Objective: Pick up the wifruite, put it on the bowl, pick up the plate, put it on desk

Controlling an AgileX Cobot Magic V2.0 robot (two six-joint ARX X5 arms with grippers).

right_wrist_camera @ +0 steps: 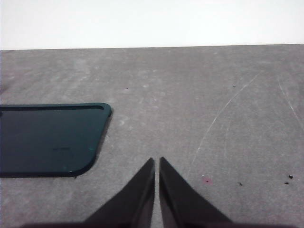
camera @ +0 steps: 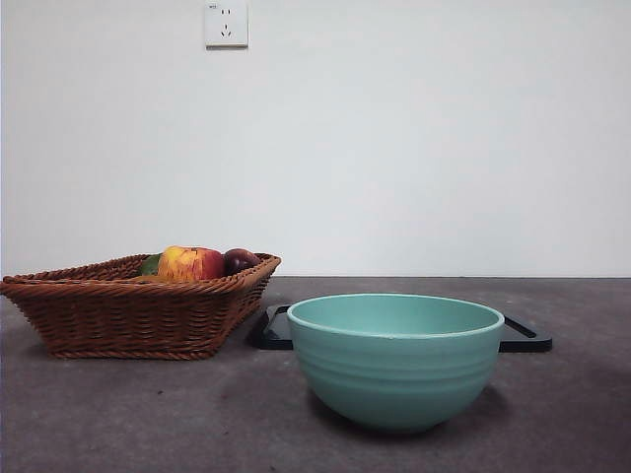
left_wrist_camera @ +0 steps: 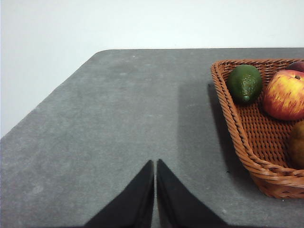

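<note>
The wifruite (left_wrist_camera: 298, 142) is a dull brown fruit lying in the wicker basket (left_wrist_camera: 240, 128), cut off by the edge of the left wrist view. I cannot make it out in the front view. The mint-teal ridged bowl (camera: 394, 360) stands empty at the front centre of the desk (camera: 148, 414). A flat dark plate (camera: 525, 336) lies right behind the bowl and also shows in the right wrist view (right_wrist_camera: 47, 140). My left gripper (left_wrist_camera: 155, 162) is shut and empty over bare desk beside the basket. My right gripper (right_wrist_camera: 156, 159) is shut and empty beside the plate's corner.
The basket (camera: 128, 315) stands at the left and holds a red-and-yellow apple (camera: 190, 263), a dark plum (camera: 240, 260) and a green fruit (left_wrist_camera: 244, 83). A white wall with a socket (camera: 226, 23) backs the desk. Neither arm shows in the front view.
</note>
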